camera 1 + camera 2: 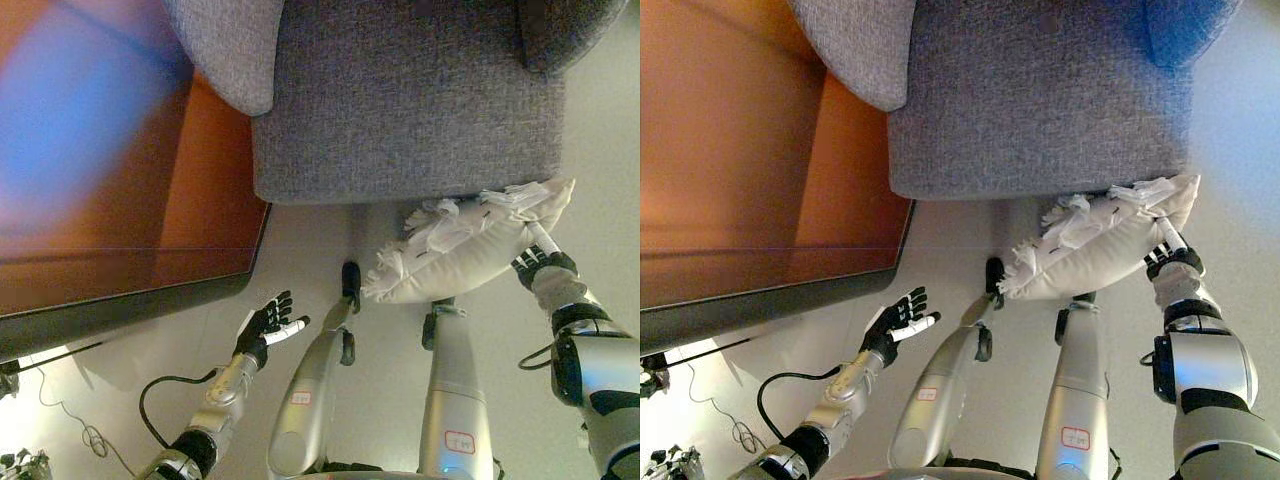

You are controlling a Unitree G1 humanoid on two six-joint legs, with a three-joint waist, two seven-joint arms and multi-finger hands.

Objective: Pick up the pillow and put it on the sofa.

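Your left hand [266, 325] hangs idle w/ fingers spread, holding nothing, low over the pale floor [320, 240]. The soft white fringed fabric pillow [468, 243] is off the floor, touching the front edge of the grey woven-fabric sofa [405, 100]. Right hand [540, 262] is under its right end; fingers hidden, can't tell the grip. Looks light and floppy, so take it mid-body, not by the fringe.

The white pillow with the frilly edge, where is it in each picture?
Left eye view: the pillow is right of centre, just below the grey sofa's front edge, with the right hand at its right end.
Right eye view: the pillow is in nearly the same spot, a little further left and higher.
Shared landmark: the grey sofa's front edge, right above the pillow in both.
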